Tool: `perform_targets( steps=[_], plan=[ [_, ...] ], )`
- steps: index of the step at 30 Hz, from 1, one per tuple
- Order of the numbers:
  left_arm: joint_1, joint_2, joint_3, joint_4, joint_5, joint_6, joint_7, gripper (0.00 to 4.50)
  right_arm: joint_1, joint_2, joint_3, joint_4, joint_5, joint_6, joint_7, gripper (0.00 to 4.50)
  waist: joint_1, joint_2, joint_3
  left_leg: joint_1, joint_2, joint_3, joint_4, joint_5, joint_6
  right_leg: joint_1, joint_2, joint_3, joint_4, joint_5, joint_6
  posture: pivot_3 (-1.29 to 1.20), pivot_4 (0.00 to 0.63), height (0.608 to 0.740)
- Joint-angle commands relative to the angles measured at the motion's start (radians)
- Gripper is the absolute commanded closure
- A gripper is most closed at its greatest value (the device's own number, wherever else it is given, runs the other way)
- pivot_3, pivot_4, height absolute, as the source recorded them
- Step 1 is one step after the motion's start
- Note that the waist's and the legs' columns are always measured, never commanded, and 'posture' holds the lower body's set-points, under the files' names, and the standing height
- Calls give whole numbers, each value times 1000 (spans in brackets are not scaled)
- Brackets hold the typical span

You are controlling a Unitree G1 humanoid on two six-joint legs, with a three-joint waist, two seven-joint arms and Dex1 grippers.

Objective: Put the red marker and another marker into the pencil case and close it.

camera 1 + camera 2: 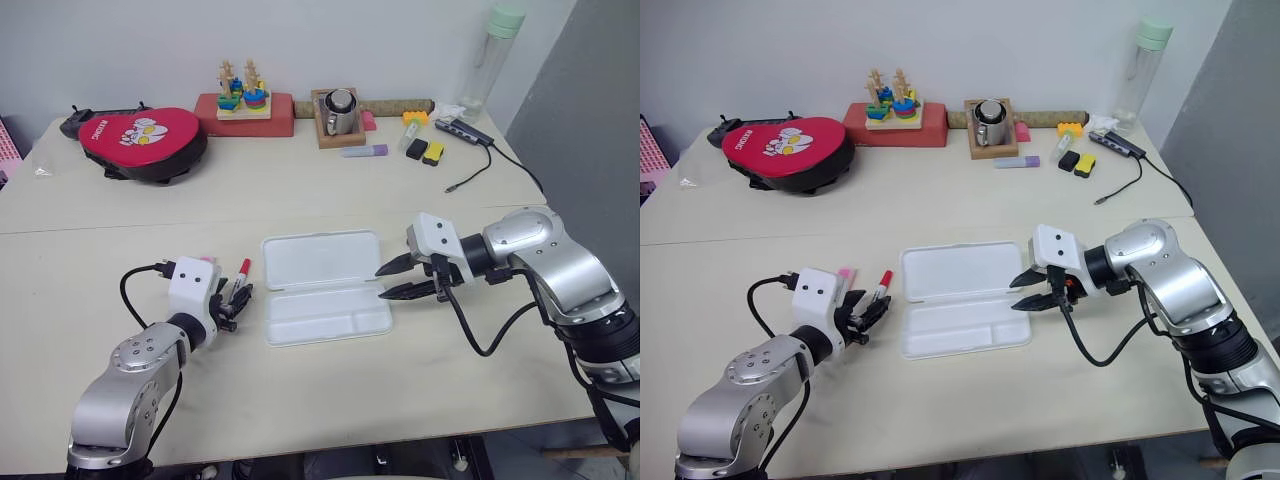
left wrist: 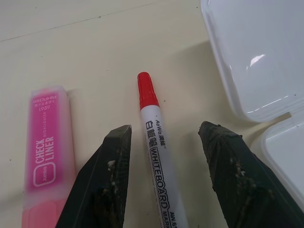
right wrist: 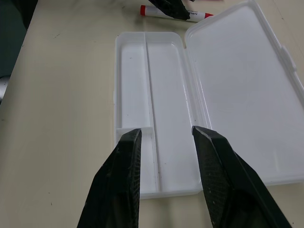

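The pencil case (image 1: 322,287) lies open on the table (image 1: 300,390) in front of the robot, lid folded flat away from it and the divided tray nearer — both halves are bare, so nothing has gone in yet. Just beside the case, on the robot's left, the red marker (image 2: 156,152) rests on the tabletop with its red cap pointing away from the robot. The pink highlighter (image 2: 47,152) lies flat right next to it, on the side away from the case.

The left gripper (image 2: 164,156) is spread apart and straddles the red marker's barrel; a gap shows on each side of the pen, so the fingers do not look closed on it. I judge this to be the start of the first pick.

The right gripper (image 3: 164,142) hovers with its fingers parted and nothing between them, pointing in over the tray's end on the robot's right, perhaps ready to steady the case.

So the tally as it looks — case open, neither marker inside, lid not shut. Still to do: grasp and place the red marker, then the highlighter, then fold the lid over
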Motion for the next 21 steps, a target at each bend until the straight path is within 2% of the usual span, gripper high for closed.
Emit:
perform_targets(
  steps=[1, 12, 21],
  plan=[
    [-8, -8, -2, -5, 12, -1, 9, 2049, -19, -12, -31, -19, 18, 1, 0, 2747, 0, 0, 0, 0, 0, 0, 0, 0, 0, 0, 0, 0, 0, 0, 0, 0, 150, 740],
    [-17, -38, -12, 32, 9, 82, 40, 2049, -19, -15, -32, -16, 18, 2, -3, 2747, 1, 0, 0, 0, 0, 0, 0, 0, 0, 0, 0, 0, 0, 0, 0, 0, 150, 740],
    [-29, -52, 4, 36, 0, 89, 45, 3687, -16, -21, -31, -20, 21, 3, -1, 2747, 2, 0, 0, 1, 0, 0, 0, 0, 0, 1, 0, 0, 0, 0, 0, 0, 150, 740]
  ],
)
